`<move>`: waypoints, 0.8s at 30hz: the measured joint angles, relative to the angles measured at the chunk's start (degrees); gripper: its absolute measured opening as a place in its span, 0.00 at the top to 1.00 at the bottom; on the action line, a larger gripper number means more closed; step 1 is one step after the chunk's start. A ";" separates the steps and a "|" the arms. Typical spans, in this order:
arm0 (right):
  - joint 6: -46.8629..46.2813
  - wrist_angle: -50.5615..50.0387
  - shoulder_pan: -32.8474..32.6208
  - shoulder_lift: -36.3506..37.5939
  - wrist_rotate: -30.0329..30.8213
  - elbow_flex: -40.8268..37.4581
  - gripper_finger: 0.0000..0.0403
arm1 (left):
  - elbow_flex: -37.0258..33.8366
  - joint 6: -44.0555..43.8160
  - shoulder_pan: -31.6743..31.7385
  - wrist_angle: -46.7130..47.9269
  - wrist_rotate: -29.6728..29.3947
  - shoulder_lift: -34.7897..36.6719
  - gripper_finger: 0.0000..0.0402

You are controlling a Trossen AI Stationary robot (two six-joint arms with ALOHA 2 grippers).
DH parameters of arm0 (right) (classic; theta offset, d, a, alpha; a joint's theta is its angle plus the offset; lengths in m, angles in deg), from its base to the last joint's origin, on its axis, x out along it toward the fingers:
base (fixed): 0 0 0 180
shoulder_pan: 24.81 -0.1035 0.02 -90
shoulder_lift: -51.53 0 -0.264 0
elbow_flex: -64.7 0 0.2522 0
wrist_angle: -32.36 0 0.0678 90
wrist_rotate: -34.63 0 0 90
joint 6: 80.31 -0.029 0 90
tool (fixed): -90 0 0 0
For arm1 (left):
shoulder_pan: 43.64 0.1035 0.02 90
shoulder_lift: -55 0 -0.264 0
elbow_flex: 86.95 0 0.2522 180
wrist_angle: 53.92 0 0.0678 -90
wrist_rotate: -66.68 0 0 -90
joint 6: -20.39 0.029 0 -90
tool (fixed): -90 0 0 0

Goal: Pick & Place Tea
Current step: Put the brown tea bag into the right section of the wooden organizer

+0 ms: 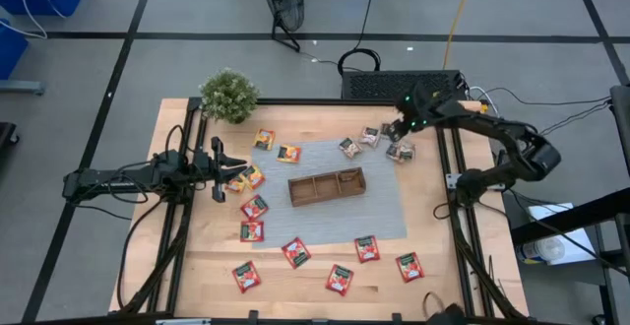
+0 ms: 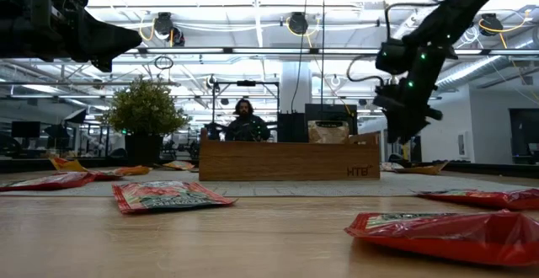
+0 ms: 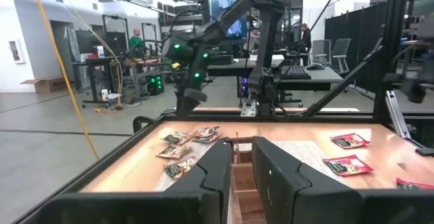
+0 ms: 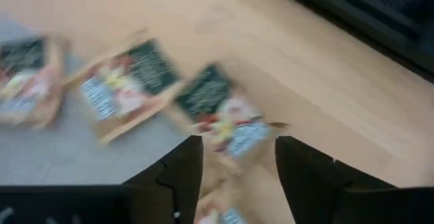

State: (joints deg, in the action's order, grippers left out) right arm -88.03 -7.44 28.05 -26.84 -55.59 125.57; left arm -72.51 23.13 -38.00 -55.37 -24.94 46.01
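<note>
Right gripper (image 1: 398, 134) sits upper right of the high view, over the grey-brown sachet cluster (image 1: 379, 143) at the mat's (image 1: 386, 217) far corner. In the right wrist view its fingers (image 4: 178, 176) stand apart with one grey-brown sachet (image 4: 220, 119) just past the tips, nothing between them. So it's open and empty, lined up for a pick

How I'd do it well:
- centre the gap on that one sachet only; its neighbours (image 4: 125, 88) lie just beside it and another sits under the tips, so a sloppy descent grabs two
- come straight down, pinch across one edge of the flat packet rather than pressing it into the wood
- close fully before lifting, these are thin and will slide out
- then carry to the wooden tray (image 1: 327, 186) mid-frame; none of the views shows me clearly what's in its compartments

Left gripper (image 1: 228, 168) is at centre left of the high view, above the orange-yellow sachets (image 1: 248, 178). In the left wrist view its fingers (image 3: 218, 170) are nearly together with a narrow slit, and I see nothing in them. I read it as closed and waiting

Red sachets (image 1: 295, 253) are spread along the lower part of the table (image 1: 177, 266), the nearest close beside the left gripper. Potted plant (image 1: 228, 96) upper left, out of the way

Risk in my view: the wrist picture is smeared, so the arm is likely moving; I'd let it settle before closing
</note>
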 joint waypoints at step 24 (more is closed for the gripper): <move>-5.08 8.89 3.67 -14.37 -7.42 0.20 0.46 | 0.00 -0.02 -0.01 0.01 -0.01 0.01 0.83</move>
State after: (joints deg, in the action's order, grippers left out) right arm -93.11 1.45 31.72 -41.22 -63.01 125.77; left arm -72.50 23.11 -38.01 -55.36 -24.95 46.02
